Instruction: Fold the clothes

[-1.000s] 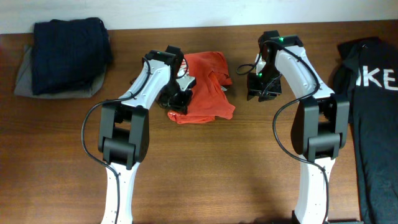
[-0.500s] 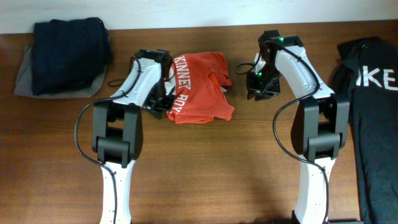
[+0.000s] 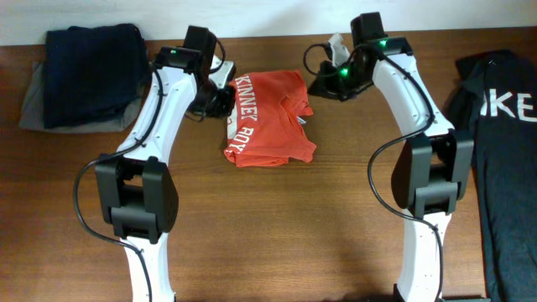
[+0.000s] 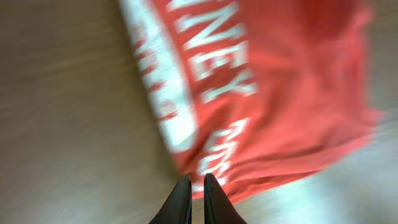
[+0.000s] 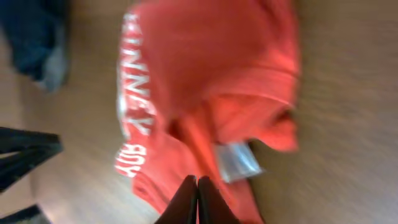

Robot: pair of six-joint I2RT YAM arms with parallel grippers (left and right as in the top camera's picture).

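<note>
The clothes, an orange-red T-shirt (image 3: 270, 117), lie folded into a rough rectangle at the table's centre back, with white lettering along the left edge. The left wrist view shows the shirt (image 4: 267, 93) blurred ahead, and in the right wrist view the shirt (image 5: 205, 74) shows a white tag (image 5: 236, 162). My left gripper (image 3: 223, 101) hovers just off the shirt's upper left edge, its jaws (image 4: 197, 182) shut with nothing between them. My right gripper (image 3: 317, 87) hangs near the shirt's upper right corner, its jaws (image 5: 197, 182) shut and empty.
A pile of dark blue clothes (image 3: 92, 75) on a grey one sits at the back left. A black shirt with white lettering (image 3: 503, 126) lies along the right edge. Bare wooden table (image 3: 277, 226) stretches in front of the shirt.
My left gripper has pulled off the shirt's left edge and swung back and up, uncovering the lettering. My right gripper has shut and moved up toward the shirt's back right corner.
</note>
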